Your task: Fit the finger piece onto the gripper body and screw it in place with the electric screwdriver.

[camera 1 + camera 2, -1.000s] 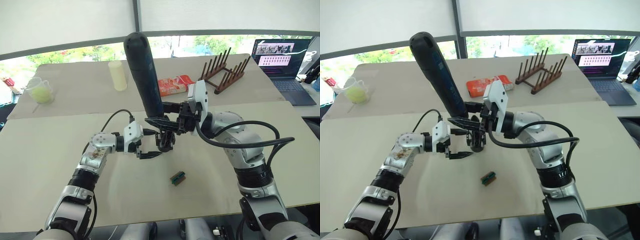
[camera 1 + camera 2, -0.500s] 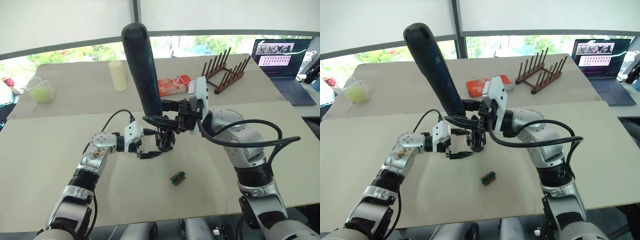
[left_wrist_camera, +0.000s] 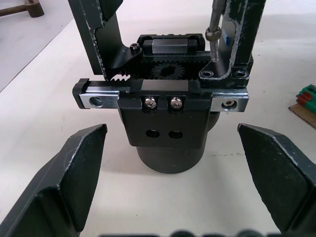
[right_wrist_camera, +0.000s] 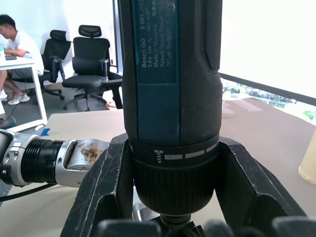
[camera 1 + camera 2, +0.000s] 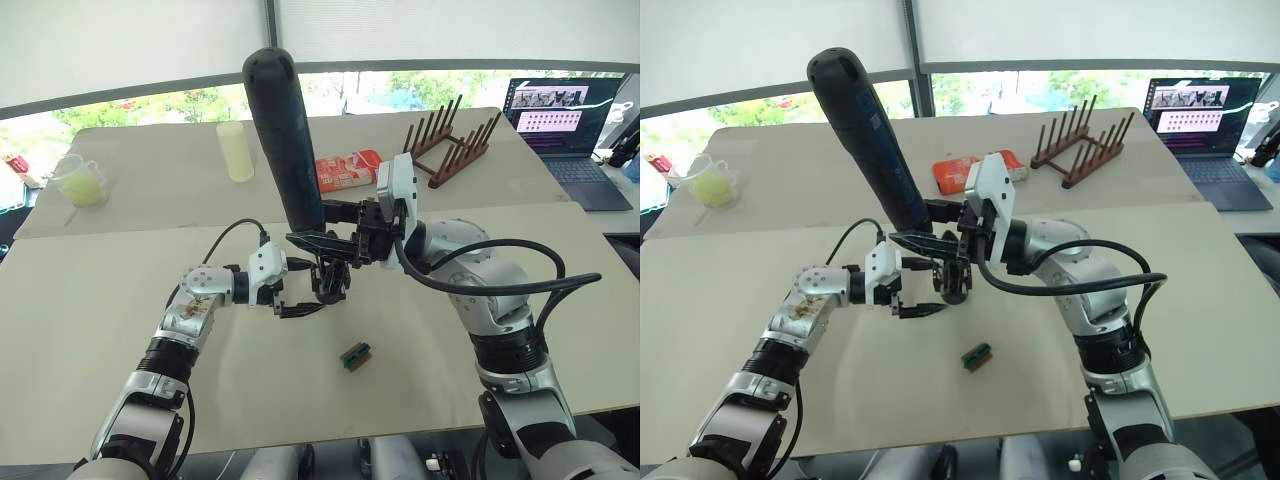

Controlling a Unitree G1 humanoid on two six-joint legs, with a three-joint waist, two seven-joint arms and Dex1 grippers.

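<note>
finger piece (image 3: 98, 34) already seated on the gripper body (image 3: 168, 118) on the worktop; right jaws clamp the electric screwdriver (image 5: 285, 140), bit at a screw; left jaws spread beside the body; screwing seems underway

Top of electric screwdriver (image 4: 170, 98) cut off by the right wrist view's edge; bit tip hidden behind gripper body (image 3: 168, 118); finger piece too obscured to tell apart.
</note>
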